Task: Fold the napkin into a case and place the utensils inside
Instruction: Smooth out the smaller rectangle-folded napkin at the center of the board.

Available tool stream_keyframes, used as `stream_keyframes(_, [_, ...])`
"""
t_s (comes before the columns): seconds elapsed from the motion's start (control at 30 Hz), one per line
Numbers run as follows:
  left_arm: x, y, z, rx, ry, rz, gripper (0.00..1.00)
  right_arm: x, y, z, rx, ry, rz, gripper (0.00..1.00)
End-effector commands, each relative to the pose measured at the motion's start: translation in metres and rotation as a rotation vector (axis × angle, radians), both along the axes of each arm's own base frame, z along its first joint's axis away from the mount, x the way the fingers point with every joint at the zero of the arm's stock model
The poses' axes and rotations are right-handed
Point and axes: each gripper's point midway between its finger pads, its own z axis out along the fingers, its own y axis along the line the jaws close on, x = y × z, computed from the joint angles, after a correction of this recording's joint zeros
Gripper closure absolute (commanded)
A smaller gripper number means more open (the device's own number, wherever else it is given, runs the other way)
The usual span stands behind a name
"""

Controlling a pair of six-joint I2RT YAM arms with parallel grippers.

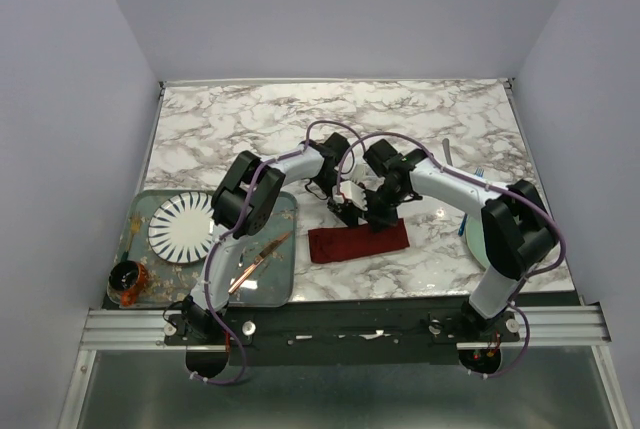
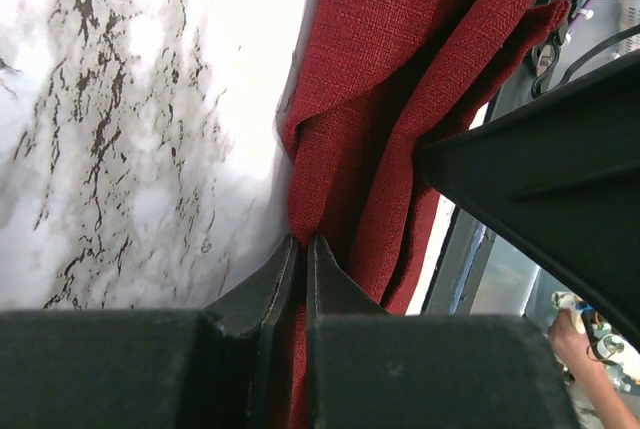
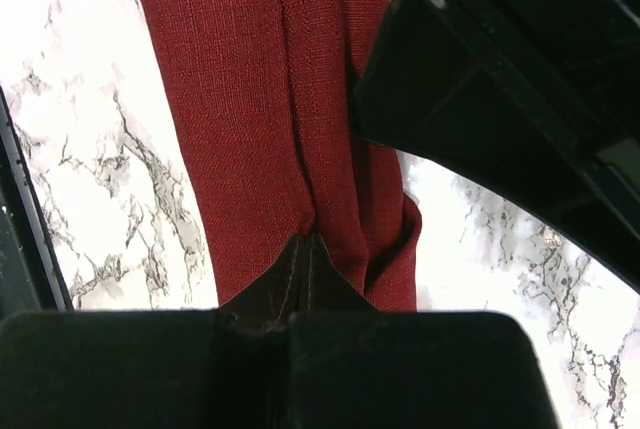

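The dark red napkin lies near the table's front edge, folded into a long strip. My left gripper and right gripper come down side by side on its far edge. In the left wrist view the left gripper is shut on a raised fold of the napkin, with cloth between its jaws. In the right wrist view the right gripper is shut, pinching a crease of the napkin. A pale slim utensil and a blue-handled fork lie at the right.
A grey tray at the left front holds a striped plate, a copper knife and a dark cup. A pale teal plate sits partly under the right arm. Each wrist view shows the other gripper's black body close by.
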Motion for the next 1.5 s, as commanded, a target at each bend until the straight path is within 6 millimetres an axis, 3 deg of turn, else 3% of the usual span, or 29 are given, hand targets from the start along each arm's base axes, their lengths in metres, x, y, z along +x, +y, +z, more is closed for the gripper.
stream_keyframes(0.0, [-0.002, 0.002, -0.01, 0.02, 0.005, -0.023, 0.88, 0.012, 0.001, 0.0, 0.001, -0.03, -0.022, 0.99])
stream_keyframes(0.33, [-0.003, 0.005, -0.011, 0.032, 0.004, -0.039, 0.87, 0.018, -0.007, -0.034, -0.087, -0.001, -0.063, 0.99])
stream_keyframes(0.57, [0.02, 0.013, 0.003, 0.019, -0.023, 0.031, 0.7, 0.011, -0.013, -0.044, -0.116, 0.023, -0.067, 0.99])
stream_keyframes(0.7, [0.055, 0.029, 0.022, 0.013, -0.078, 0.122, 0.61, 0.006, -0.018, -0.048, -0.13, 0.037, -0.074, 0.99])
stream_keyframes(0.83, [0.09, 0.068, 0.04, 0.02, -0.13, 0.242, 0.6, 0.003, -0.022, -0.049, -0.132, 0.062, -0.112, 0.99])
stream_keyframes(0.93, [0.1, 0.094, 0.058, 0.014, -0.169, 0.305, 0.59, 0.001, -0.026, -0.049, -0.135, 0.092, -0.155, 0.99])
stream_keyframes(0.97, [0.109, 0.11, 0.074, 0.015, -0.22, 0.349, 0.58, 0.001, -0.028, -0.049, -0.138, 0.102, -0.172, 0.99])
stream_keyframes(1.03, [0.107, 0.128, 0.08, 0.019, -0.262, 0.383, 0.57, 0.003, -0.032, -0.05, -0.147, 0.134, -0.231, 0.99])
stream_keyframes(1.07, [0.108, 0.139, 0.1, 0.004, -0.316, 0.413, 0.56, 0.005, -0.032, -0.05, -0.145, 0.145, -0.251, 0.99])
stream_keyframes(1.1, [0.1, 0.147, 0.097, 0.017, -0.311, 0.425, 0.56, 0.004, -0.035, -0.052, -0.158, 0.174, -0.274, 0.99])
stream_keyframes(1.17, [0.091, 0.154, 0.12, -0.018, -0.369, 0.431, 0.56, 0.007, -0.039, -0.051, -0.163, 0.231, -0.358, 0.99])
stream_keyframes(1.23, [0.072, 0.155, 0.125, -0.054, -0.357, 0.416, 0.56, 0.01, -0.046, -0.051, -0.182, 0.286, -0.437, 0.99])
stream_keyframes(1.27, [0.066, 0.153, 0.139, -0.089, -0.389, 0.41, 0.56, 0.011, -0.047, -0.051, -0.18, 0.304, -0.455, 0.99])
stream_keyframes(1.3, [0.052, 0.147, 0.137, -0.107, -0.333, 0.416, 0.56, 0.011, -0.047, -0.05, -0.181, 0.315, -0.47, 0.99])
stream_keyframes(1.37, [0.044, 0.135, 0.146, -0.152, -0.355, 0.416, 0.55, 0.01, -0.048, -0.051, -0.188, 0.343, -0.511, 0.99])
stream_keyframes(1.4, [0.034, 0.129, 0.139, -0.149, -0.299, 0.432, 0.55, 0.008, -0.048, -0.05, -0.193, 0.362, -0.523, 0.99])
stream_keyframes(1.47, [0.022, 0.103, 0.141, -0.197, -0.286, 0.392, 0.54, 0.011, -0.045, -0.051, -0.192, 0.394, -0.553, 0.99])
